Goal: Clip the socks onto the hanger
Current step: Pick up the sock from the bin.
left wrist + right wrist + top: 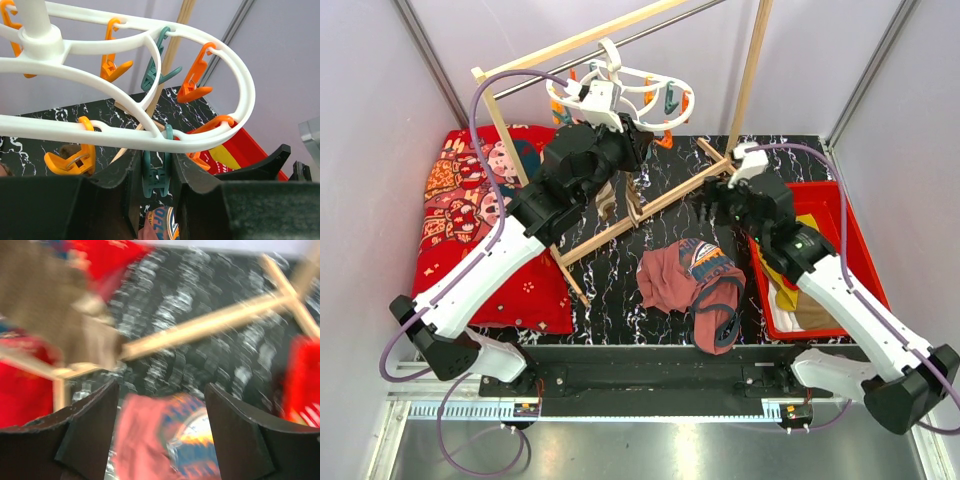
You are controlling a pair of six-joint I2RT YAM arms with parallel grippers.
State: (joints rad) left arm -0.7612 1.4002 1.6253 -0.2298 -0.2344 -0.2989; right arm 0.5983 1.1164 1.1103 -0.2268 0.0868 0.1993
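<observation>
The white oval hanger [638,92] hangs from the rack rail, with orange and teal pegs. In the left wrist view its ring [150,140] runs just above my left gripper [156,172], which is shut on a teal peg [156,175] under the ring; the same gripper [640,140] is raised at the hanger. A brown-and-tan striped sock [607,197] hangs below the left arm and shows blurred in the right wrist view [45,295]. More socks, one mustard yellow [782,285], lie in the red tray [850,215]. My right gripper [712,205] is open and empty over the table [162,410].
The wooden-pole rack [650,208] stands across the back, its base bars on the black marbled table. A rust-maroon garment with blue print [685,280] lies at front centre. A red cartoon-print cushion [470,220] lies at the left. The right wrist view is blurred.
</observation>
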